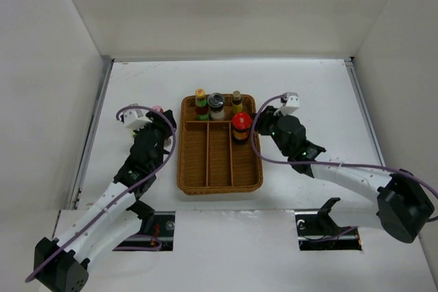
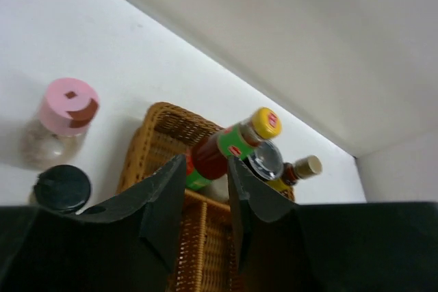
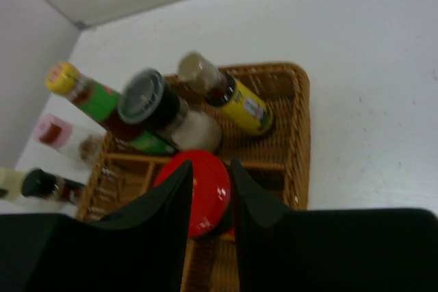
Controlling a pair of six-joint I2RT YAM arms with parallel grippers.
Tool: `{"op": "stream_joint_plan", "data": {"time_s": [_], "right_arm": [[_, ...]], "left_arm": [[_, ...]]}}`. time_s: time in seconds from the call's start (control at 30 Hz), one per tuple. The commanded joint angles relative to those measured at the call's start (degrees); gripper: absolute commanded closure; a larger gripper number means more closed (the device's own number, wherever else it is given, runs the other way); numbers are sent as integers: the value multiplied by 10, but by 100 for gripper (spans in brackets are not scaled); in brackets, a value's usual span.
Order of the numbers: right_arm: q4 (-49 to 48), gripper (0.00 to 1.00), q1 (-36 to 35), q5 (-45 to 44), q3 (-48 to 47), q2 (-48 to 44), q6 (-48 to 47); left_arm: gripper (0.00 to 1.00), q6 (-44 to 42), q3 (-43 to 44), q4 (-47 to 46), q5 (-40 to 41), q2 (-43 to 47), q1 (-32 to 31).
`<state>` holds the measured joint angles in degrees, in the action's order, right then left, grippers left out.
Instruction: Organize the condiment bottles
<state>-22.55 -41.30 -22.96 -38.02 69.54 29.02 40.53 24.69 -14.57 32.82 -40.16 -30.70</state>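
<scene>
Well, pink-capped bottle (upright) outside tray.

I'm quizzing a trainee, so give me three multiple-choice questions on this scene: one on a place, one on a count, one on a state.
1. Where is the pink-capped bottle relative to the wicker tray? A inside it; B on the table to its left; C lifted above it.
2. How many bottles stand in the tray's back compartment? A one; B five; C three.
3. The red-capped bottle is: A upright in the tray; B lying on the table; C upside down.
Answers: B, it stands outside the rim; C, yellow-capped bottle, grey-capped jar, tan-capped bottle; A, cap upward.
</scene>
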Motion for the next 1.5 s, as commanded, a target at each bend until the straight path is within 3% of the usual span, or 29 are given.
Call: {"op": "stream_joint_plan", "data": {"time_s": [0.0,0.2,0.37,0.53,0.7,1.1,1.47], "right_arm": [[-43,63,-4,21,28,-22,24],[-100,55,-4,44,61,-17,33],[-118,51,-8,27,87,-17,49],[-134,51,11,24,109,-27,72],[-133,50,14,22,113,-31,71],[-128,47,11,27,104,-19,68],[-127,45,4,13,100,-22,51]], "left_arm": [[68,-16,55,139,84,-6,9],[46,-13,114,267,171,-30,42],[36,-2,142,316,140,-72,113],[35,18,148,343,66,-120,183],[34,19,146,332,48,-155,224],[34,34,130,307,47,-203,230],[45,44,118,272,30,-237,242]]}}
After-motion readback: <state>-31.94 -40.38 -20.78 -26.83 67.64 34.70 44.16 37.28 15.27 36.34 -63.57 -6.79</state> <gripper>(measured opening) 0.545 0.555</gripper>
